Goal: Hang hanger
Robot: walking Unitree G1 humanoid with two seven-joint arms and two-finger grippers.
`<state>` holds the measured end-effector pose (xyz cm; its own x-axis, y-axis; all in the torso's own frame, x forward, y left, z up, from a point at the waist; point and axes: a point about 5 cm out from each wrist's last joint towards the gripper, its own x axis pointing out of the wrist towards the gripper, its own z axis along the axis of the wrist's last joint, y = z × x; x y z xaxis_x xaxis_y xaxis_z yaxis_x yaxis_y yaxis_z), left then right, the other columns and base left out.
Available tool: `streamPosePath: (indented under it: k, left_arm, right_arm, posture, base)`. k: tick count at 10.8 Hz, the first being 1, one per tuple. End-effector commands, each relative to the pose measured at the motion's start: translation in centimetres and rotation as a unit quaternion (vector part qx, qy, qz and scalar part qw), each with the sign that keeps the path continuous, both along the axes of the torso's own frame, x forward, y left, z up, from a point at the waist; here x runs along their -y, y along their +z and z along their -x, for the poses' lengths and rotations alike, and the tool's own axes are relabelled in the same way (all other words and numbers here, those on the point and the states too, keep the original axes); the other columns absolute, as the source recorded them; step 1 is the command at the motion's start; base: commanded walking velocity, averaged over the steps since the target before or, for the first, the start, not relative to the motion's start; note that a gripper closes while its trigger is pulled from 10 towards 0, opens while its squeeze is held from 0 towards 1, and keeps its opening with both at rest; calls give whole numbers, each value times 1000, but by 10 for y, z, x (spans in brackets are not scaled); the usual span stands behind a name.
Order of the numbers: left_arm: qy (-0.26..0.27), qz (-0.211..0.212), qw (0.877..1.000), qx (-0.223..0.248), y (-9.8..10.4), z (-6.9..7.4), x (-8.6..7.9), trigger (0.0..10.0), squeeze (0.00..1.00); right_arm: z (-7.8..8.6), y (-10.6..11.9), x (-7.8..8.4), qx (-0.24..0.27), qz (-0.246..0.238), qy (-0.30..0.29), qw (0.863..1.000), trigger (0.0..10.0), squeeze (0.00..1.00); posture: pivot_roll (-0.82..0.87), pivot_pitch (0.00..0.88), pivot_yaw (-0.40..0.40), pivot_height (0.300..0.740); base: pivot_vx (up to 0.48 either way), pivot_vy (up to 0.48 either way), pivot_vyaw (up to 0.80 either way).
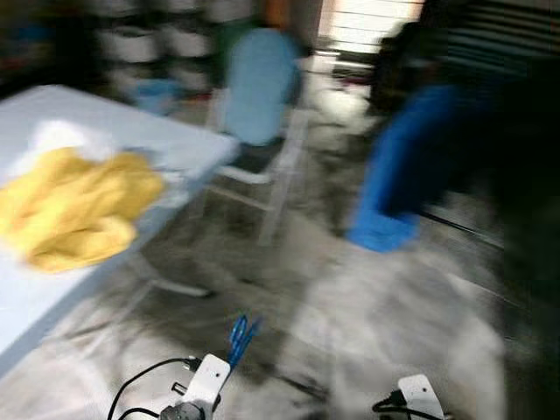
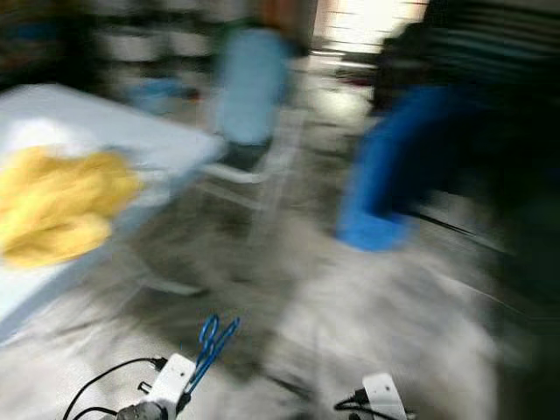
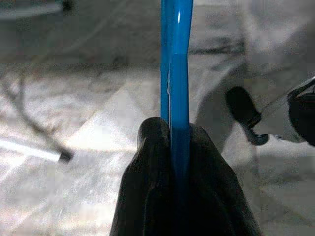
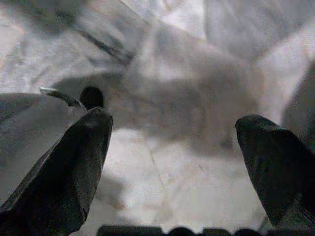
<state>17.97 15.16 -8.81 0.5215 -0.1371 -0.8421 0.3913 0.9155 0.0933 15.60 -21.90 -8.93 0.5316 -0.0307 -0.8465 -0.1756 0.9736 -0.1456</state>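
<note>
Surface [image 1: 79,114]: pale blue, far to the left of both sets of jaws and ahead of them. Carries a yellow cloth [image 1: 74,210] in a crumpled heap with something white under its far edge.

Left gripper [image 3: 178,132]: jaws closed on the hanger [image 3: 175,73], a thin blue one pinched flat between the two black fingers. Its long axis runs straight out past the fingertips, in line with the jaws. In the head views the blue hanger rises forward from the left wrist, over grey marbled floor [image 1: 376,315].

Chair [image 1: 262,96]: white frame, light blue back, well ahead of the left jaws, beyond the surface's corner.

Blue cloth [image 1: 398,166]: hanging ahead and to the right of both jaws, against dark shapes too blurred to name.

Right gripper [image 4: 172,147]: jaws wide apart, nothing between them, floor beyond.

Containers: blurred white bins and a small light blue box, far beyond the surface.

Judgement: the hanger is carried, not yet hung; the left arm has it. No rail can be made out through the blur.
</note>
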Motion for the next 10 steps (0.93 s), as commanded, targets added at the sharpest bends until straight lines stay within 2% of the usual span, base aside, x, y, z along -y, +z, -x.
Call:
streamPosePath:
  k: [1,2,3,4,5,6,7,8,9,10]
  left_arm:
    - [24,2,1000,-4,-2,5,-5,10000,0]
    - [53,-5,999,-7,-3,10,-21,10000,0]
    - [73,-10,997,-6,-3,11,-30,10000,0]
    - [106,-8,994,-10,-5,19,-42,10000,0]
    - [139,4,990,-2,-3,20,-51,10000,0]
    - [123,-8,992,-3,-3,21,-51,10000,0]
    - [133,-2,991,3,-2,17,-49,10000,0]
    - [113,0,994,5,-2,14,-44,10000,0]
    - [75,-4,997,7,0,8,-35,10000,0]
    - [73,-11,997,9,1,5,-35,10000,0]
  right_arm:
    - [-10,3,-6,7,-5,11,1000,10000,0]
    - [-17,4,-20,15,-22,23,999,10000,0]
    - [-18,3,-30,13,-32,42,999,10000,0]
    - [-16,1,-39,2,-28,85,996,10000,0]
    - [-15,0,-38,-2,-28,92,995,10000,0]
    - [-13,0,-33,-9,-15,97,995,10000,0]
    - [-12,0,-26,-15,-5,92,996,10000,0]
    - [-11,0,-23,-19,6,94,995,10000,0]
    - [-13,1,-20,-10,-8,43,999,10000,0]
    - [-16,2,-24,-4,-22,25,999,10000,0]
  posture:
    - [-26,0,-93,740]
    - [23,0,-107,740]
    - [56,0,-114,740]
    - [74,0,-111,740]
    - [72,21,-108,740]
    - [80,45,-101,740]
    - [61,76,-81,740]
    - [60,76,-79,740]
    - [46,82,-61,740]
    - [39,82,-51,740]
  base:
    - [0,0,-800]
    - [0,0,0]
    - [0,0,0]
    - [0,0,0]
    - [0,0,0]
    - [0,0,0]
    - [0,0,0]
    - [0,0,0]
    - [0,0,0]
    - [0,0,0]
